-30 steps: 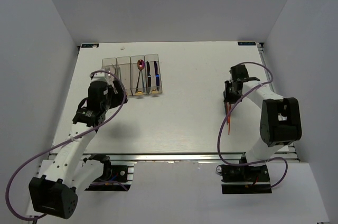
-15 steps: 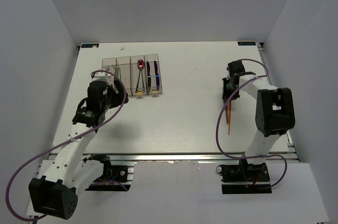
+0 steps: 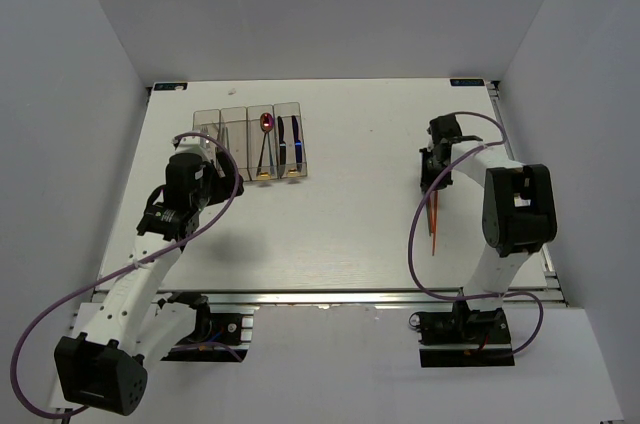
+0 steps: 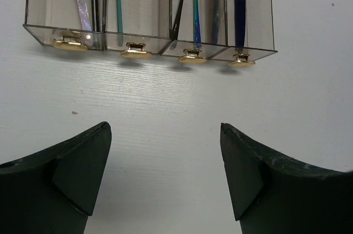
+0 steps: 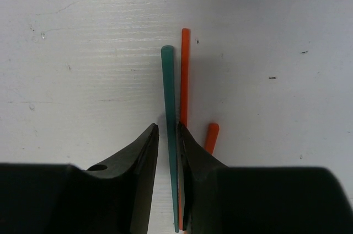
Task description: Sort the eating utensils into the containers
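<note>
The right gripper pointed down at the white table, its two dark fingers set close together. A green chopstick ran lengthwise through the narrow gap between them, lying against the right finger, with a pale strip of table showing on its left side; whether it was truly pinched could not be told. Just beside it on the right lay an orange chopstick, nearly parallel, its tip reaching a little farther out. The end of a second orange chopstick stuck out from behind the right finger. Faint scratches and specks marked the table.
</note>
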Controlling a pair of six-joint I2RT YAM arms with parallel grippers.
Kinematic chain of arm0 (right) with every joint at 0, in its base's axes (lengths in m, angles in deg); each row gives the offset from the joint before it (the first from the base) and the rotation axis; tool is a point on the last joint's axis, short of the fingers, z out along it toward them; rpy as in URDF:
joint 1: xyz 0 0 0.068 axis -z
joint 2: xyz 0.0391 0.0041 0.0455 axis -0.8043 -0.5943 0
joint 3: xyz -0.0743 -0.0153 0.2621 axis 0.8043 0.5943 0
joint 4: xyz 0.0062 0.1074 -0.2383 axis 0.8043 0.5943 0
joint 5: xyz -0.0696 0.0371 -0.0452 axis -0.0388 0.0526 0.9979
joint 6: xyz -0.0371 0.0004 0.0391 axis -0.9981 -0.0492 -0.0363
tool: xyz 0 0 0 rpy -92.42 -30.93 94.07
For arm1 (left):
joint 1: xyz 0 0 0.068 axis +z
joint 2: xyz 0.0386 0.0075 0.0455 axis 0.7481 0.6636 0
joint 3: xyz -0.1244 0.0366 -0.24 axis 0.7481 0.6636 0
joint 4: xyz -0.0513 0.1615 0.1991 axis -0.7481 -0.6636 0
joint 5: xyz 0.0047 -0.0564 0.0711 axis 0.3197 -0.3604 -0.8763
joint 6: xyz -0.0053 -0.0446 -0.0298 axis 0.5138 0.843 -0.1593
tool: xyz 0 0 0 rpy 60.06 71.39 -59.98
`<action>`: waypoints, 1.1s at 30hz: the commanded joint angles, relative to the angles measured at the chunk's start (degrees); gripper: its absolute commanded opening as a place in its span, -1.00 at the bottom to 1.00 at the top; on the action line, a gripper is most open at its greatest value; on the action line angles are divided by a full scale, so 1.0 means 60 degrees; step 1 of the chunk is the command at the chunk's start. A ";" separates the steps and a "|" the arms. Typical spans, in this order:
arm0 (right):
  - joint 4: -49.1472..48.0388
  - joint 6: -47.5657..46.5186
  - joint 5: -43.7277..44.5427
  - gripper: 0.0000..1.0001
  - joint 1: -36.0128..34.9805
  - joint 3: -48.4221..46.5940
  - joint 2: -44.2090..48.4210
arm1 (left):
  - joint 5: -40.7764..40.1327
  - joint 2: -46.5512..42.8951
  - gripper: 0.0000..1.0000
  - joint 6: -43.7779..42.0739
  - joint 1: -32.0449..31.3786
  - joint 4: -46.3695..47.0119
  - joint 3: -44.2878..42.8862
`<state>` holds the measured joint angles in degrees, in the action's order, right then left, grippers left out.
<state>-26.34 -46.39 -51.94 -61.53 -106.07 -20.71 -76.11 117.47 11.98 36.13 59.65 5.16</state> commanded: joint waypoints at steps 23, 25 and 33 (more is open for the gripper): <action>-0.2664 0.1379 -0.5083 -1.00 -0.0953 0.1633 0.1764 | 0.3834 0.0051 0.81 0.1604 -0.0031 0.1125 -0.0286; -0.3734 0.2112 -0.7086 -1.00 -0.1099 0.2174 0.2281 | 0.4794 0.0124 0.81 0.2932 -0.0031 0.3098 -0.0052; -0.7926 0.4956 -0.8214 -1.00 -0.3823 0.2470 0.3381 | 0.6044 0.1179 0.80 0.5754 -0.0192 0.6884 0.0404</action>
<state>-61.01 -25.12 -95.42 -80.17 -91.38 -2.07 -43.87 123.06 39.67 35.56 92.48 7.65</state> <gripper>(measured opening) 0.022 0.903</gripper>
